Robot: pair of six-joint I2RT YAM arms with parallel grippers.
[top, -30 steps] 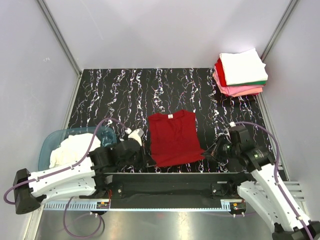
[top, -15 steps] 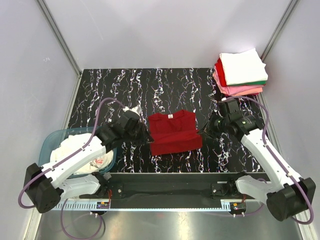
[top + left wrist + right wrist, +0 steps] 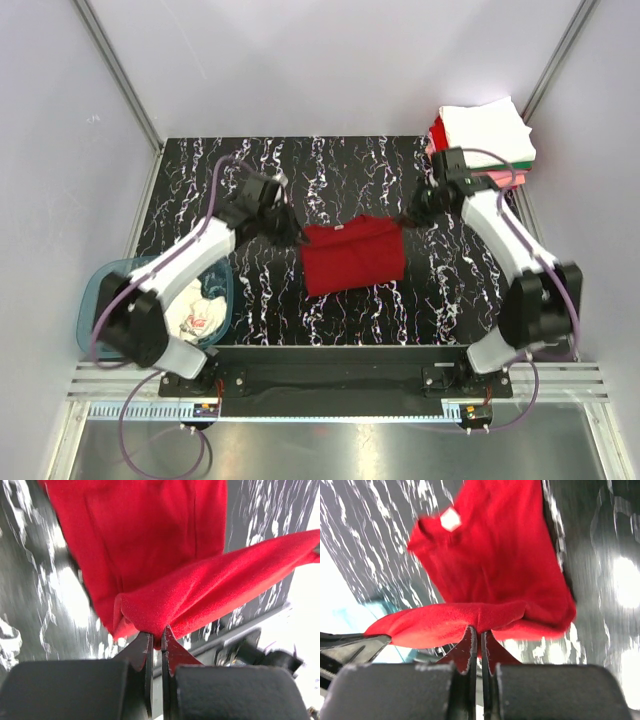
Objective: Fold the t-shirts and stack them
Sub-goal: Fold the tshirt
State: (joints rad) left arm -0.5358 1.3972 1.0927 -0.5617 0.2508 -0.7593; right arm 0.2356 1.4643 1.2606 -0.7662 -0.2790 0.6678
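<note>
Red t-shirt (image 3: 352, 258) lay mid-worktop (image 3: 200, 180) in the top view, with the left pincer (image 3: 298, 238) and right pincer (image 3: 410, 216) at its far corners. The left wrist view showed the left pincer clamped narrow on a red fold. The right wrist view showed the right pincer gripping likewise.

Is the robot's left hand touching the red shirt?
Touching. The left wrist view shows the left hand pinched shut on a bunched edge of the red shirt.
</note>
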